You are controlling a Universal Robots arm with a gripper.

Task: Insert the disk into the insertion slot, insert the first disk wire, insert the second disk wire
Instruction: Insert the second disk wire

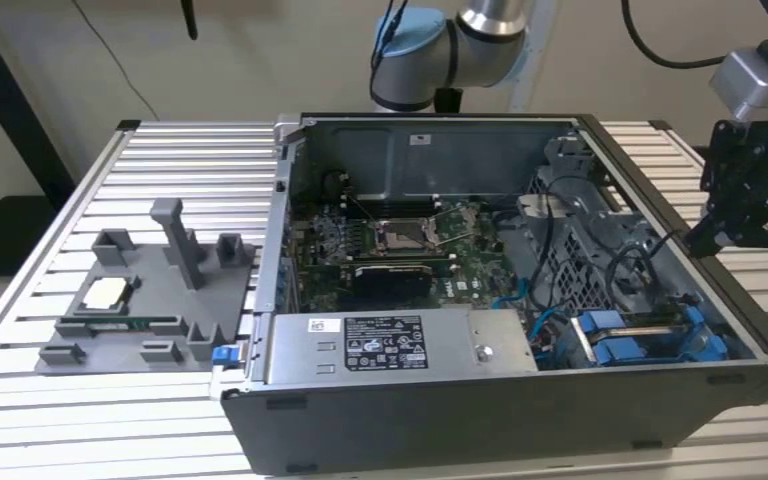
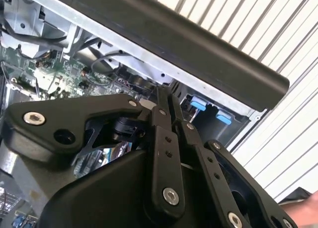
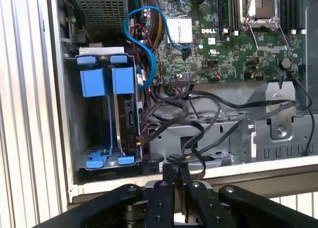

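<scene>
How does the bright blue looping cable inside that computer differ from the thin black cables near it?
The blue cable is a single one, arching beside the green circuit board. The black cables are several, draped over the grey metal bracket. Both lie inside the case.

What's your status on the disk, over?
Hand shut on a thin black cable, above the case's edge. Disk sitting in its slot, blue carrier handles showing. Loose black cables lie beside the slot.
</scene>
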